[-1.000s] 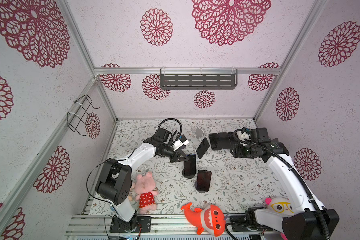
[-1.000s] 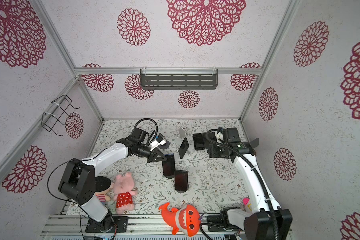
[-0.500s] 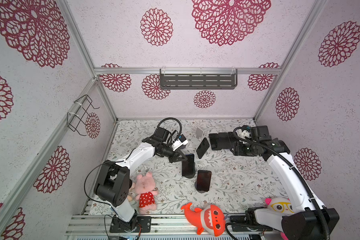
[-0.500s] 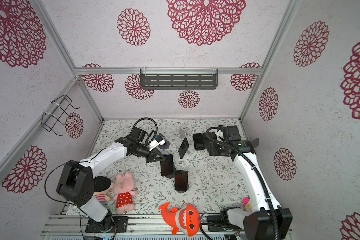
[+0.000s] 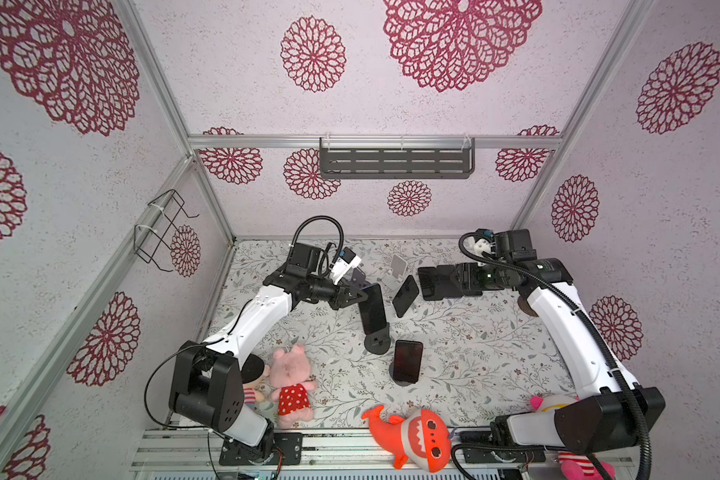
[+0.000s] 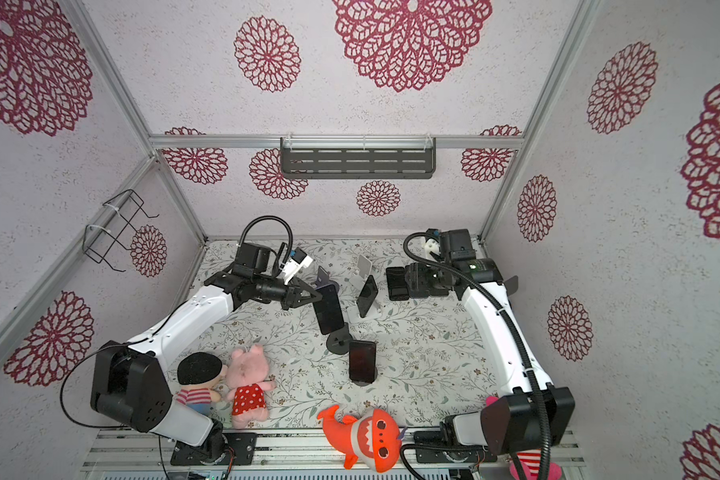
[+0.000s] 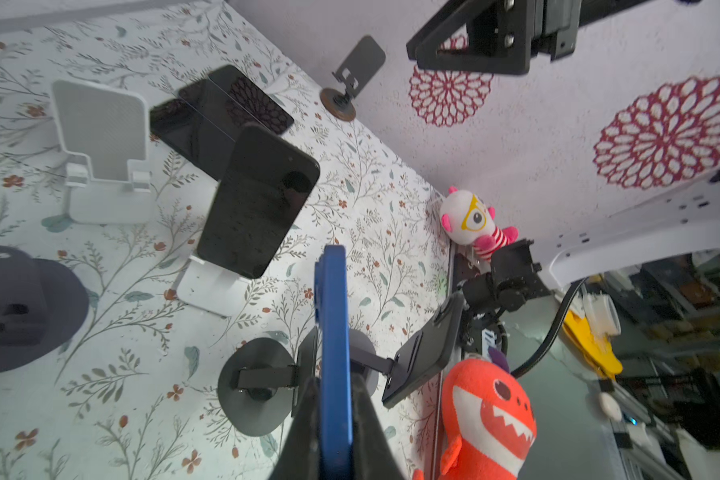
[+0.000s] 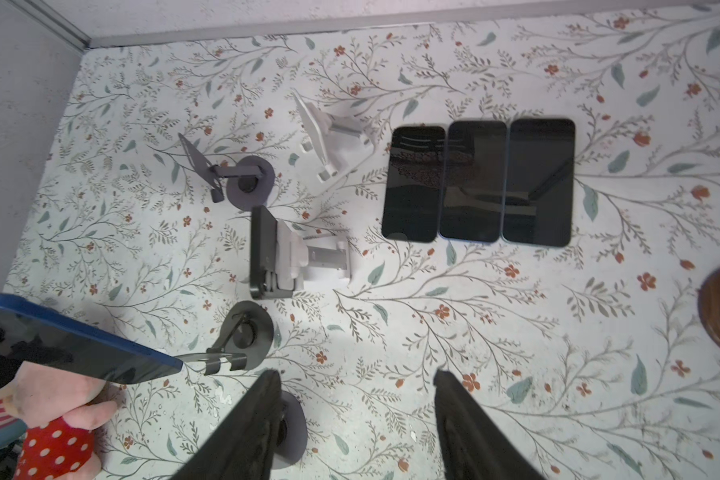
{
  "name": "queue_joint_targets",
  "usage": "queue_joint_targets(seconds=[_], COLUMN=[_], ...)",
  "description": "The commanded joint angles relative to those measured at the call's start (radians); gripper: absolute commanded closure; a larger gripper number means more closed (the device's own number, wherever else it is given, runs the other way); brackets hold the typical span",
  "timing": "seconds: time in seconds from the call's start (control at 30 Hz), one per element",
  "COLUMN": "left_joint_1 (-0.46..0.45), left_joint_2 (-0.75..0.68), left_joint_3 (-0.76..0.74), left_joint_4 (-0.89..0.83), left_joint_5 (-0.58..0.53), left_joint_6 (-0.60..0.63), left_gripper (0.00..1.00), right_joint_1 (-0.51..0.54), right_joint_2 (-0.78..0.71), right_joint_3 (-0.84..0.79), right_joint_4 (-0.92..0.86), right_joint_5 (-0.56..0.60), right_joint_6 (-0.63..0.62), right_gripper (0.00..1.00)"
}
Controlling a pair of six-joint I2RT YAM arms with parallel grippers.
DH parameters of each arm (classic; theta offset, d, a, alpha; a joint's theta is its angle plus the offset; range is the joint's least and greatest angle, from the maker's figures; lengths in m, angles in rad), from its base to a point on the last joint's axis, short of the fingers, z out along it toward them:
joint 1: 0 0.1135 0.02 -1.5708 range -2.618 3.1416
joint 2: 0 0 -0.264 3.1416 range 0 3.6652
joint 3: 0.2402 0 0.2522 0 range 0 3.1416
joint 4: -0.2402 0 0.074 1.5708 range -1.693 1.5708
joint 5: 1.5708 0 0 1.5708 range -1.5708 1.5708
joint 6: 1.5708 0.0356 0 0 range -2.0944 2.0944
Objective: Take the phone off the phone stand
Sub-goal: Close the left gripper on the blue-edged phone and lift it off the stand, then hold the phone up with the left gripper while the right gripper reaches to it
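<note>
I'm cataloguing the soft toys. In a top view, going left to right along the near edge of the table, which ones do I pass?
Black-haired doll → pink pig → orange shark → pink striped toy, which is largely hidden.

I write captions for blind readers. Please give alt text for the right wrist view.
Three dark phones lie side by side on a flowered table, past the open right gripper. A black phone sits on a white stand; a blue phone's end is by a grey stand.
</note>
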Motion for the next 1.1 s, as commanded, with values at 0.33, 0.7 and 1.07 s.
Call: queue_joint_targets(seconds=[0.33,0.7,1.07], left_joint_1=[0.154,0.191,0.193], left_joint_2=[-0.008,0.068,0.072], left_joint_3=[0.063,-0.107,-0.159], left_joint_4=[0.126,0.397,0.533], left_joint_5=[0.083,0.156,0.219], left_joint_6=[-0.676,-0.898,-0.944], left_gripper=[1.00,1.00,1.00], right_joint_1=[0.359,0.613,0.645], right_joint_2=[0.132,0.272,0.489], right_joint_3=[0.276,0.371,0.566], right_joint_4=[-0.104,-0.115,-0.186], right_joint_5=[0.169,0.226,0.235], right_joint_6=[-0.040,-0.002,0.012], right_gripper=[0.39,0.13,0.07])
